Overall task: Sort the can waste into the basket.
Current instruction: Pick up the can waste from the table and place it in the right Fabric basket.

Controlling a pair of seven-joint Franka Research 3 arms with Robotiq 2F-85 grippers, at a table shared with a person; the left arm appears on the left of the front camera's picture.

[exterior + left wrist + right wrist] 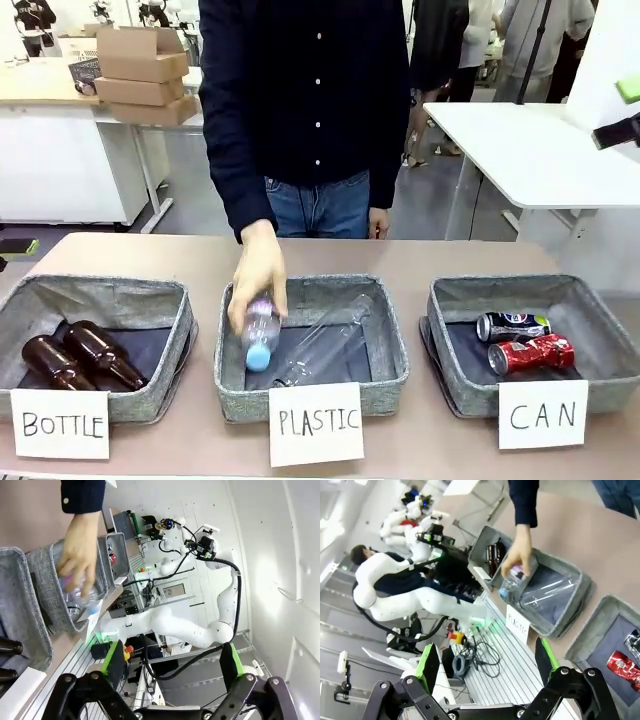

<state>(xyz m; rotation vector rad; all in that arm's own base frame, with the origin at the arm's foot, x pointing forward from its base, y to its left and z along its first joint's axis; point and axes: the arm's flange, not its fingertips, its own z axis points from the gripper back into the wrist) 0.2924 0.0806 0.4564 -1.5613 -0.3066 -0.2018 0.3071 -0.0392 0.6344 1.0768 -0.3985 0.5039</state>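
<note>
Both cans, the red can [531, 354] and the dark can [513, 326], lie side by side in the CAN basket [603, 338], while the person's hand [258, 273] holds a clear bottle [261, 335] over the PLASTIC basket [385, 330], and the left gripper [170, 666] and right gripper [487, 666] both hang wide apart, holding nothing.

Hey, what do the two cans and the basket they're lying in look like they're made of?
Red can: thin painted metal, judging by its crumpled, glossy body. Dark can: metal too, with shiny silver ends. Basket: soft grey woven fabric, matte, with slightly sagging walls.
</note>
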